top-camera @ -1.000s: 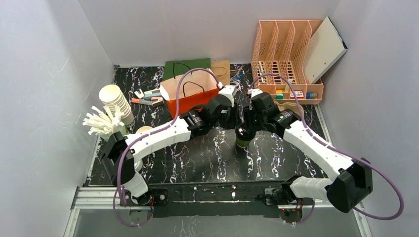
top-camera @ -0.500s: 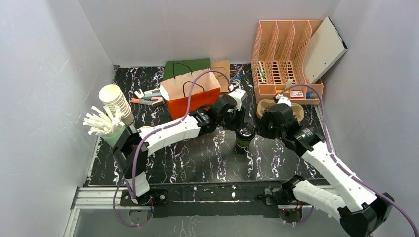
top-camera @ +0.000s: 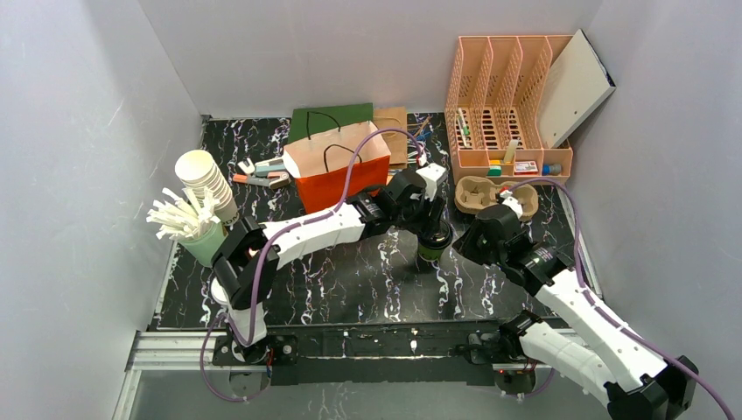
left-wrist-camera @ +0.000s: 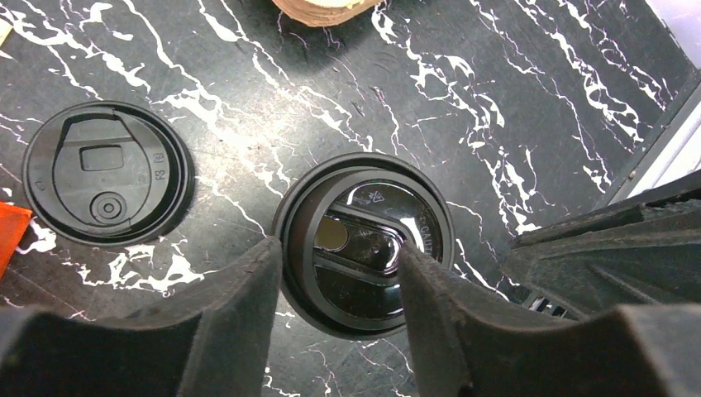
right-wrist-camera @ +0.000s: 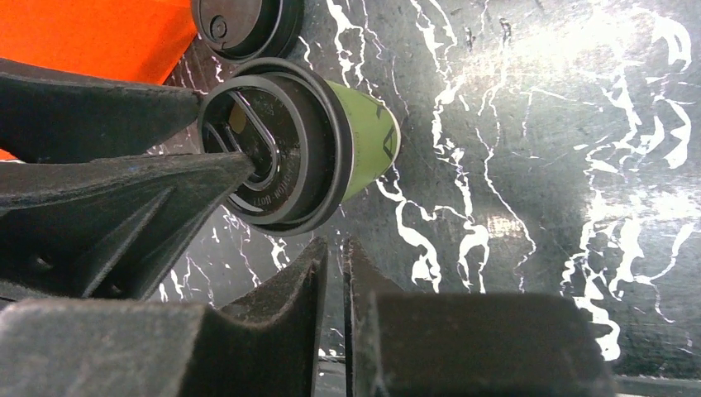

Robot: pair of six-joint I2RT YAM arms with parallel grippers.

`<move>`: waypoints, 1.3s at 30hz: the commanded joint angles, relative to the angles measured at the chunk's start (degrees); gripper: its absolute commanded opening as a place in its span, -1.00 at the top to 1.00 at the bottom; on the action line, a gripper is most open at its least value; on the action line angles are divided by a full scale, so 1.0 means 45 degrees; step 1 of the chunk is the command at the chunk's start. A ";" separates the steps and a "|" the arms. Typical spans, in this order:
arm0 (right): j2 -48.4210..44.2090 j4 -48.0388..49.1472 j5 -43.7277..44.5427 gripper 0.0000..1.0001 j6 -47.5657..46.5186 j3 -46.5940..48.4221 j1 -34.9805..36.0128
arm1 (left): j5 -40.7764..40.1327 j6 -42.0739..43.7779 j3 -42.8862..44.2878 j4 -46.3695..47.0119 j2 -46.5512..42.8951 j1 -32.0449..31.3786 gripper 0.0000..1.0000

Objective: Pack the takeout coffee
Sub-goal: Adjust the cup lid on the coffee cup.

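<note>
The takeout coffee (top-camera: 433,242), a dark green cup with a black lid, stands upright mid-table. In the left wrist view its lid (left-wrist-camera: 368,244) lies right under my left gripper (left-wrist-camera: 339,252). The jaws are open: one finger sits outside the lid's left rim, the other over the lid's middle. The right wrist view shows the cup's green wall (right-wrist-camera: 368,141) and the left gripper's fingers (right-wrist-camera: 124,186) at the lid. My right gripper (right-wrist-camera: 335,248) is shut and empty, drawn back just right of the cup (top-camera: 465,241).
An orange paper bag (top-camera: 337,166) stands open behind the cup. A spare black lid (left-wrist-camera: 107,174) lies beside the cup. A cardboard cup carrier (top-camera: 490,192) and a peach organizer (top-camera: 507,105) are at the back right. White cups (top-camera: 206,179) and stirrers (top-camera: 179,219) are at the left.
My right arm has pulled back from the cup toward the right and near side. My left gripper has shifted right, over the cup's lid. The cup has stayed put.
</note>
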 commanded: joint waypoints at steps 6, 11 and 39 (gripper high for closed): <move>-0.0128 0.1712 -0.0348 0.64 0.0793 -0.0813 -0.0040 | 0.0860 0.0668 0.1044 -0.0257 0.0528 0.0044 -0.20; -0.0147 0.2066 -0.0426 0.65 0.1035 -0.1042 -0.0047 | 0.1013 0.0796 0.1139 -0.0466 0.0705 0.0044 -0.21; 0.0194 0.2470 -0.0470 0.67 0.1561 -0.1914 -0.0057 | 0.0627 0.1345 0.1327 -0.1196 0.1244 -0.0141 0.04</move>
